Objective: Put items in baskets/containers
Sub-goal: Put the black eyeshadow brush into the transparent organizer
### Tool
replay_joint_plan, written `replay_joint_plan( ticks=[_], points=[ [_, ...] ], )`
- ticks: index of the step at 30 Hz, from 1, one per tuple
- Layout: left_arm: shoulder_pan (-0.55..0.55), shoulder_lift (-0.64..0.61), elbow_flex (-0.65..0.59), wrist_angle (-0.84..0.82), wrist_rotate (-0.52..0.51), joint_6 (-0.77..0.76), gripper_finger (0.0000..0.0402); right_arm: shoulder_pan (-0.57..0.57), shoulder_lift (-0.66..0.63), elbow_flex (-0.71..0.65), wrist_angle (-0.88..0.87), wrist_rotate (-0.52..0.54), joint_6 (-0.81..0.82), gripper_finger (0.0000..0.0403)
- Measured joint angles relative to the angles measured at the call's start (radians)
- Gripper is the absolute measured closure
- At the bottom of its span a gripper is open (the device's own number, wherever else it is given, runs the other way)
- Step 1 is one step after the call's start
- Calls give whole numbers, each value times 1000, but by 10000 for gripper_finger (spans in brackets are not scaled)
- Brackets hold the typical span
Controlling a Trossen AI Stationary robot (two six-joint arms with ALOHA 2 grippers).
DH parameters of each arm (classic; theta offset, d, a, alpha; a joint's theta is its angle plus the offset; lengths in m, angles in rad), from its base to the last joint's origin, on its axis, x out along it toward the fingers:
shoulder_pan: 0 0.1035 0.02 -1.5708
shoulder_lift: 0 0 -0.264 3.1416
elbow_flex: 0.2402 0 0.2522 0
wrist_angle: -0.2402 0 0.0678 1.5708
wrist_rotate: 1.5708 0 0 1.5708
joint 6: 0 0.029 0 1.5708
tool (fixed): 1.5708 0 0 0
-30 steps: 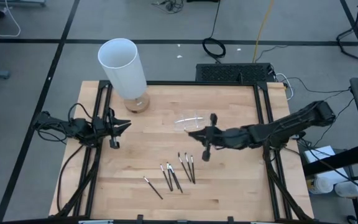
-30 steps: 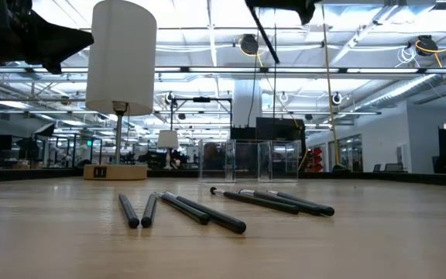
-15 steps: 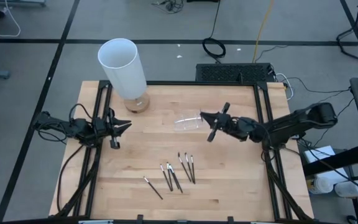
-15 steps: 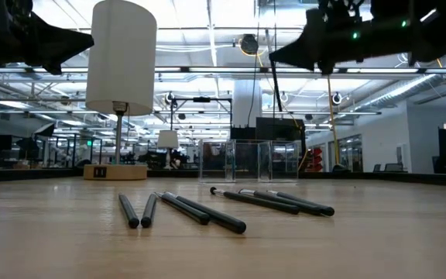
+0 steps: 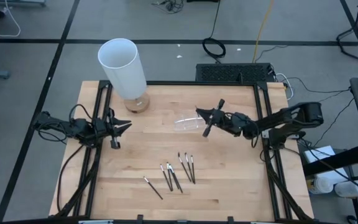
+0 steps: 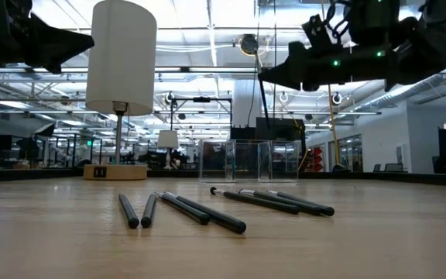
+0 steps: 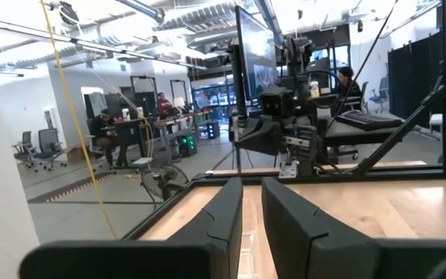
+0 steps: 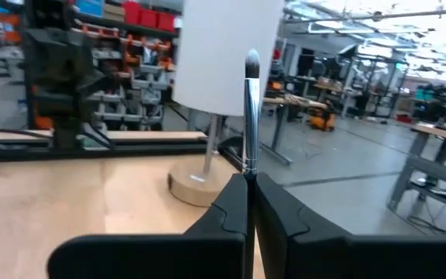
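Over the last second the right tool, clamped shut on one brush, has swung from above the loose brushes on the surface to just beside the clear tray, likely ready for release; the left tool, slightly parted and empty, waits at the left edge.

Nine brushes, one clear tray, one white cylinder
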Motion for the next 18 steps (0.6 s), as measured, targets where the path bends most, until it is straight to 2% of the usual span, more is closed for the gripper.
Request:
replay_joint_plan(
  ticks=[7,10,12,18],
  points=[
    [0,0,0,-5,0,0,341,-50,-28,-98,118,-56,-3,403],
    [0,0,0,-2,0,0,341,-97,-28,-140,171,-120,50,403],
    [0,0,0,-2,-6,10,341,-121,-28,-145,161,-156,77,403],
    [0,0,0,20,-39,35,341,-130,-28,-145,118,-158,71,403]
  ],
)
